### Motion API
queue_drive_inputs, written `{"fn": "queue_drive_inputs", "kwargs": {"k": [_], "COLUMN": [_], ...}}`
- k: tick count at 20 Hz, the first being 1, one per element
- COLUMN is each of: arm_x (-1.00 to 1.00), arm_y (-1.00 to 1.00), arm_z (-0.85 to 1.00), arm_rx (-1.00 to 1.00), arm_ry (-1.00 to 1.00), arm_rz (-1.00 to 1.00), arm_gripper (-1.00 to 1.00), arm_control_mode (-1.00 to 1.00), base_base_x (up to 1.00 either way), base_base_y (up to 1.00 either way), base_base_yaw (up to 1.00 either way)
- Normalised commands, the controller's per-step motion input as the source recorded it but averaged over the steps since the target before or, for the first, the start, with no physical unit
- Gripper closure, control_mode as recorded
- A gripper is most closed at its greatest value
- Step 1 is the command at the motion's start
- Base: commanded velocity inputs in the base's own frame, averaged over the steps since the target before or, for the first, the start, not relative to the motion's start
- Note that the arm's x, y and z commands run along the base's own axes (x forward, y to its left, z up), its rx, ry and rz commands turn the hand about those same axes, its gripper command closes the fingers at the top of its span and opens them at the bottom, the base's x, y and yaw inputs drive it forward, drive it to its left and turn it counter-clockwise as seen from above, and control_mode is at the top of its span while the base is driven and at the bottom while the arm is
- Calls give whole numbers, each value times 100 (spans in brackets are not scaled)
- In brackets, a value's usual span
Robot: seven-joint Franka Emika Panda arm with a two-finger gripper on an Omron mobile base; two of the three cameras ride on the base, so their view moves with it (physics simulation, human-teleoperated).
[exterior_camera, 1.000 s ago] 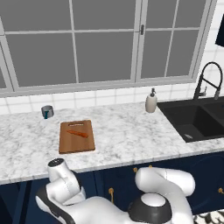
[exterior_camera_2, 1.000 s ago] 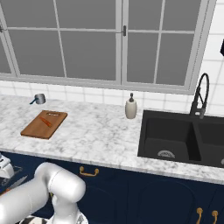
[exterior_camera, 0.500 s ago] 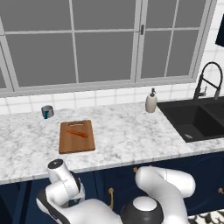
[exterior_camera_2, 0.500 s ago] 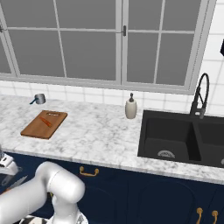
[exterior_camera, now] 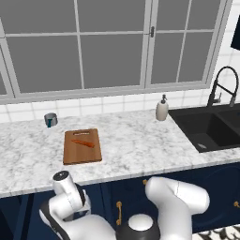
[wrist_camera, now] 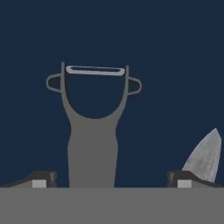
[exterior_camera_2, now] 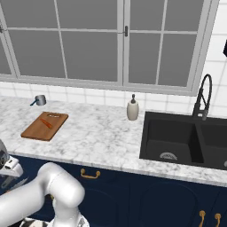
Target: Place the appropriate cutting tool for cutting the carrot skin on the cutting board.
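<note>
In the hand view the cutting tool (wrist_camera: 92, 131), an all-grey peeler, lies flat on a dark navy surface, head pointing up the frame. My gripper (wrist_camera: 111, 178) is open, one fingertip on each side of the peeler's handle, neither touching it. The brown cutting board (exterior_camera: 82, 153) lies on the marble counter left of centre, with the small orange carrot (exterior_camera: 83, 143) on it. From the other side, the board (exterior_camera_2: 37, 131) and carrot (exterior_camera_2: 45, 123) sit at the left. The arm's white wrist (exterior_camera: 63, 180) reaches down below the counter's front edge.
A silver knife blade tip (wrist_camera: 203, 156) lies just right of the right fingertip. On the counter stand a metal cup (exterior_camera: 50, 119) at the back left and a soap dispenser (exterior_camera: 162, 108) beside the black sink (exterior_camera: 211, 126) with its faucet (exterior_camera: 220, 89).
The arm's elbow has swung a little to the left in the left base view. The jaws stay open and the things on the counter have not moved.
</note>
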Motion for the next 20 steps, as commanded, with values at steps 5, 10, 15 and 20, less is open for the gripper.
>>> {"fn": "queue_drive_inputs", "kwargs": {"k": [5,10,15,20], "arm_x": [0,1,0,-25], "arm_y": [21,10,0,0], "arm_z": [-30,-27,-40,-55], "arm_rx": [0,0,0,0], "arm_ry": [0,0,0,0], "arm_rz": [0,0,0,0], "arm_gripper": [-100,-100,-100,100], "arm_control_mode": [-100,-100,-100,-100], "base_base_x": [0,0,0,0], "base_base_y": [0,0,0,0], "base_base_yaw": [0,0,0,0]}}
